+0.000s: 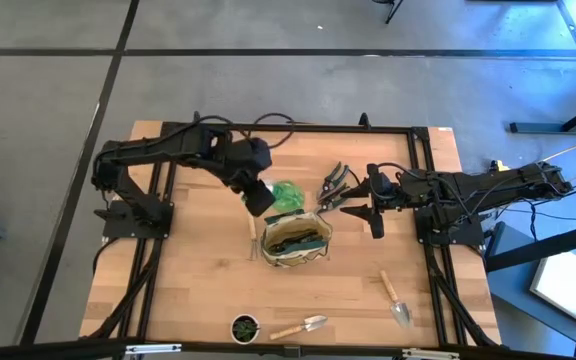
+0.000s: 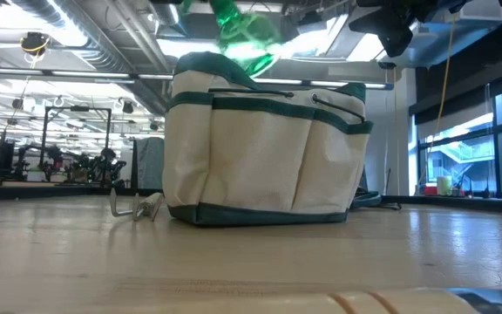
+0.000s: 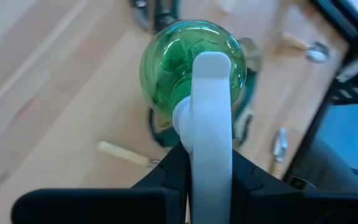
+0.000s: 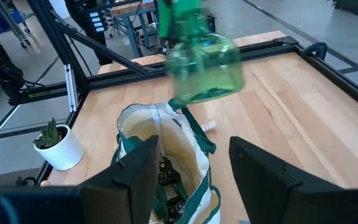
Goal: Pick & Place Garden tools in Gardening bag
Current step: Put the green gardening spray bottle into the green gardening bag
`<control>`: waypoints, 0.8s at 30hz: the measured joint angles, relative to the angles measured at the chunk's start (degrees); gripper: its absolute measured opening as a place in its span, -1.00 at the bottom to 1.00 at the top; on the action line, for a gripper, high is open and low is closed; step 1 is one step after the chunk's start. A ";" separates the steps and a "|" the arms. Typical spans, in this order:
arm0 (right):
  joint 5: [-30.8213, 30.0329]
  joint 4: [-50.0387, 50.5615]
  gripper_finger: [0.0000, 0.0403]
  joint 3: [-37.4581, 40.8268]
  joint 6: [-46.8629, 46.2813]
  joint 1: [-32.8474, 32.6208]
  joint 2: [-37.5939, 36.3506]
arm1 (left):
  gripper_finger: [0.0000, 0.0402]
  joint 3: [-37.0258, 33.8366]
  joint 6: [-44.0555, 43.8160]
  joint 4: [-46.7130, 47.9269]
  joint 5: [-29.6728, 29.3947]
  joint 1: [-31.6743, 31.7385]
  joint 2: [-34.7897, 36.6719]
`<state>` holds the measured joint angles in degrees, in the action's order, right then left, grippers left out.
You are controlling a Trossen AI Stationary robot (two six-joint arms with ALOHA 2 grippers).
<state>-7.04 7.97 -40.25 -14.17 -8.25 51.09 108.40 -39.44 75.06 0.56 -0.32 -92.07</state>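
Note:
My left gripper point(image 1: 264, 200) is shut on the green spray bottle point(image 1: 288, 196), held in the air just over the far left rim of the tan gardening bag point(image 1: 295, 241). The bottle also shows above the bag in the right wrist view point(image 4: 204, 68) and the low view point(image 2: 242, 35). My right gripper point(image 1: 356, 208) is open and empty, just right of the bag, its fingers toward the bag point(image 4: 166, 155). Black-handled pruners point(image 1: 336, 183) lie beyond the bag. Two wooden-handled trowels point(image 1: 396, 300) point(image 1: 303, 327) lie near the front edge. Another wooden-handled tool point(image 1: 252, 236) lies against the bag's left side. My left gripper pinches the bottle's white top point(image 3: 211, 143) between its two fingers point(image 3: 173, 177), one on each side. The fingers slant down toward the table's right. The green body point(image 3: 191, 62) sticks out beyond the fingertips, tilted and lifted clear of the bag and table.
A small pot with a green plant point(image 1: 245, 327) stands at the front edge, left of the near trowel; it also shows in the right wrist view point(image 4: 58, 146). Dark tools lie inside the bag point(image 4: 169, 177). Bare wood lies left and front of the bag.

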 joint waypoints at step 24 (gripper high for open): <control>0.03 0.00 -0.03 0.00 0.02 0.11 0.01 | -0.78 -0.02 1.90 -4.27 3.63 -5.64 -11.52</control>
<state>-7.02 7.97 -40.25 -14.15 -8.14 51.10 108.38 -37.54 70.78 4.19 -5.96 -103.59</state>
